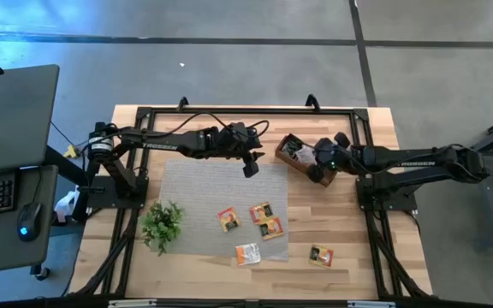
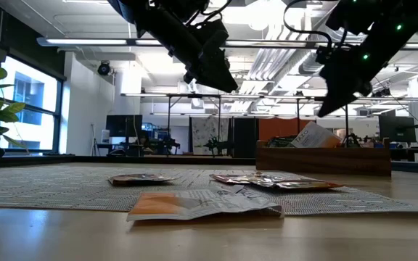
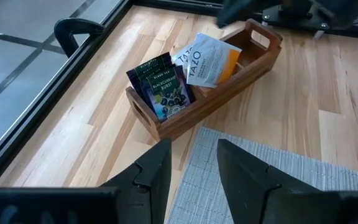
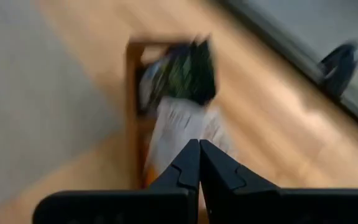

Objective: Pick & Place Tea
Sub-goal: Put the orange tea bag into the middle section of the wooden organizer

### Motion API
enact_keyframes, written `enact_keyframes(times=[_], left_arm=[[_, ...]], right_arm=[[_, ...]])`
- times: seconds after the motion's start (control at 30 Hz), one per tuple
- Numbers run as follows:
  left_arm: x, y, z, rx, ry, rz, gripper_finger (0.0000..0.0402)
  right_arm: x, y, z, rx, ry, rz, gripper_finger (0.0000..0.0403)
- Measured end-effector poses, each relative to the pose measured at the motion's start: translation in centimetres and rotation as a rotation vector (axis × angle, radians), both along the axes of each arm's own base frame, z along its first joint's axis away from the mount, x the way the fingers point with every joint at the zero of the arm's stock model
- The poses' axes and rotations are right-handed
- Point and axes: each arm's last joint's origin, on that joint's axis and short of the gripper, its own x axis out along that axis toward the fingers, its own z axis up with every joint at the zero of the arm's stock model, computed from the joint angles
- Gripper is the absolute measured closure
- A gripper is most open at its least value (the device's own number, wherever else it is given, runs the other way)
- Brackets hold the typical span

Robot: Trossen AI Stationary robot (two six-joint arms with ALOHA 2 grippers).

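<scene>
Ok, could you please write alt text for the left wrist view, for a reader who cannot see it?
A small wooden box on a light wooden table holds black tea sachets and an orange-and-white tea sachet. The left gripper, open and empty, is above the edge of a grey woven mat.

Five tea sachets (image 1: 228, 219) are lying loose on the table; one wooden box (image 1: 291, 162), one grey woven mat (image 1: 195, 184), one plant sprig (image 1: 162, 224), two arms.
</scene>
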Motion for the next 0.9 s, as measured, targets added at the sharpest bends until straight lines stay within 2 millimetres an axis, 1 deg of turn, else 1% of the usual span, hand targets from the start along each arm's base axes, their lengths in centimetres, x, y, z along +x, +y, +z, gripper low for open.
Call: enact_keyframes(times=[0.07,0.17,0.23,0.33,0.4,0.53,0.67,0.73,0.83,0.9], left_arm=[[0.0,0.0,0.0,0.000,0.000,0.000,0.0273],[0.0,0.0,0.0,0.000,0.001,0.000,0.0273],[0.0,0.0,0.0,0.000,0.001,0.000,0.0273],[0.0,0.0,0.0,-0.004,0.000,-0.007,0.0273],[0.0,0.0,0.0,-0.004,0.000,-0.008,0.0273],[0.0,0.0,0.0,-0.004,0.001,-0.008,0.0273],[0.0,0.0,0.0,-0.005,0.000,-0.008,0.0273],[0.0,0.0,0.0,-0.005,0.000,-0.008,0.0273],[0.0,0.0,0.0,-0.008,0.000,-0.011,0.0273],[0.0,-0.1,0.0,-0.014,-0.002,-0.020,0.0273]], right_arm=[[-0.1,0.4,0.3,0.061,0.035,0.024,0.0400],[0.0,0.9,0.4,0.123,0.015,0.032,0.0400],[0.0,1.0,-0.6,0.151,0.038,0.010,0.0401],[-0.2,1.0,-2.5,0.175,0.094,-0.020,0.0401],[0.0,0.9,-3.3,0.185,0.114,-0.028,0.0401],[1.0,0.7,-4.0,0.172,0.087,-0.018,0.0402],[2.6,0.6,-4.5,0.144,0.047,0.046,0.0402],[3.1,0.5,-4.8,0.125,0.068,0.079,0.0402],[3.4,0.5,-4.2,0.112,0.108,0.102,0.0402],[3.6,0.5,-2.9,0.096,0.121,0.129,0.0402]])
